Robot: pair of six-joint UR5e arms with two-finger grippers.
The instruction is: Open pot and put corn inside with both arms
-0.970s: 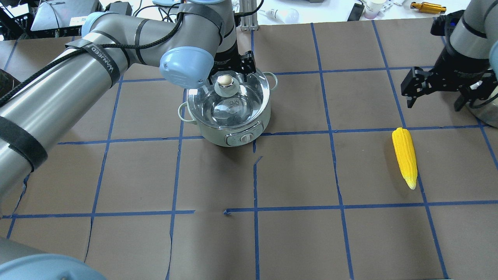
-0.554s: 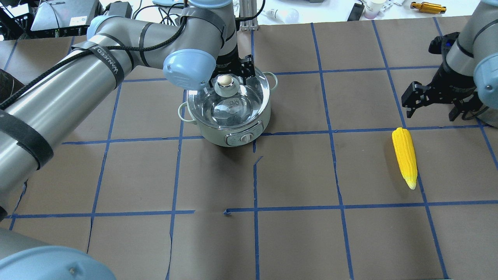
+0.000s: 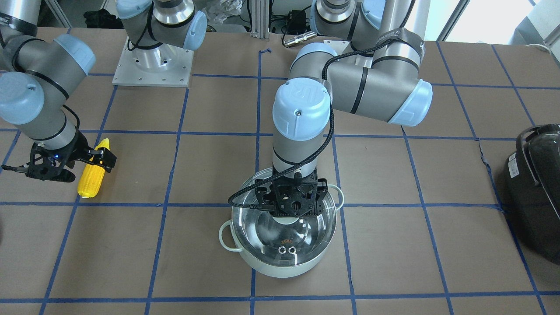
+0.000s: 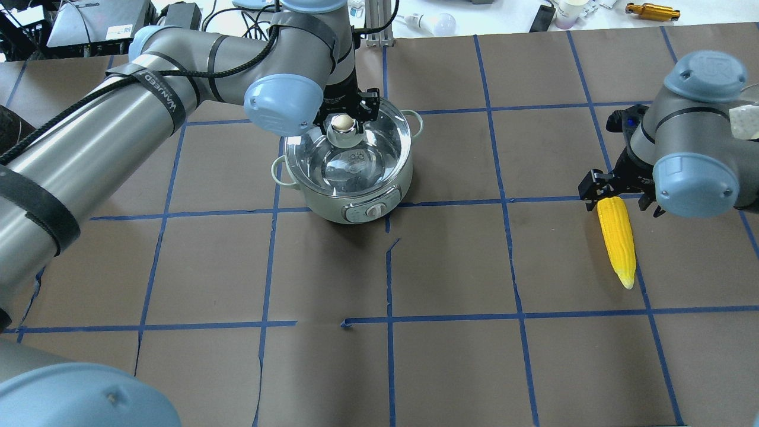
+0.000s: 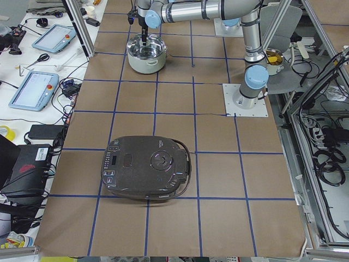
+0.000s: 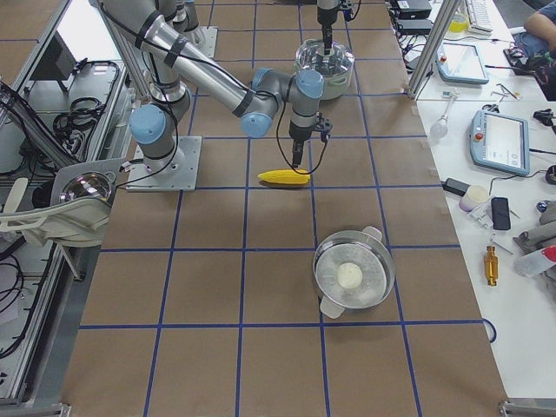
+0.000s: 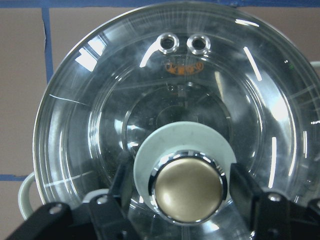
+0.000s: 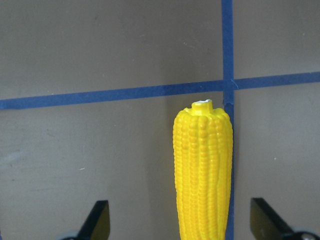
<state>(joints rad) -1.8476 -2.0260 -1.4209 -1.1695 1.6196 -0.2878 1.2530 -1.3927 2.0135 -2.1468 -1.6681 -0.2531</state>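
The pale mint-green pot (image 4: 332,209) stands left of centre with its clear glass lid (image 4: 356,169) on it. My left gripper (image 4: 343,117) is low over the lid, open, with a finger on each side of the beige knob (image 7: 187,187). The fingers (image 7: 124,176) stand close to the knob's white collar. The yellow corn (image 4: 618,237) lies flat on the table at the right. My right gripper (image 4: 616,196) is open and hangs over the corn's thick end (image 8: 202,165), with its fingers (image 8: 97,220) well apart from the cob.
A large black glossy appliance (image 3: 536,188) sits at the table end on my left side and also shows in the exterior left view (image 5: 146,166). A steel pot with a white item inside (image 6: 352,276) stands beyond the corn. Blue tape lines cross the brown table.
My left gripper has dropped lower around the lid knob. My right arm has swung in and down, from behind the corn to right over its thick end.
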